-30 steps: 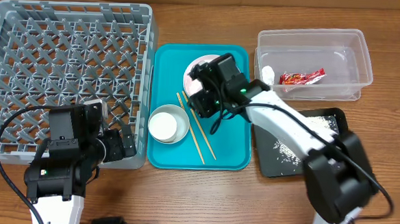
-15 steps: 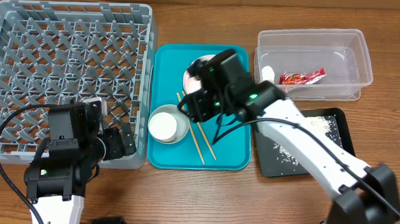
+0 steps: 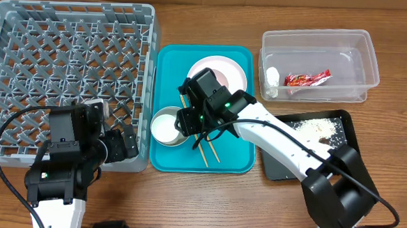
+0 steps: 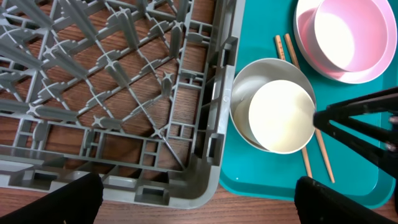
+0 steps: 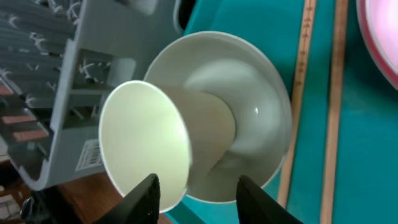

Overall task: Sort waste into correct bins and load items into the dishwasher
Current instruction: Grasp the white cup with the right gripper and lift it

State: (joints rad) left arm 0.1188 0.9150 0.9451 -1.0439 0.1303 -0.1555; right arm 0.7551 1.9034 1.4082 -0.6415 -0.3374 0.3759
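Right end effector [image 5: 199, 196], fingers apart, has moved over small white cup [image 5: 146, 146] inside grey-white round bowl [image 5: 249, 106]; pickup judged next.

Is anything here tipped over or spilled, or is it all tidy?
The small white cup lies tilted on its side inside the grey-white bowl on the teal tray, not upright. Loose rice is strewn across the black tray.
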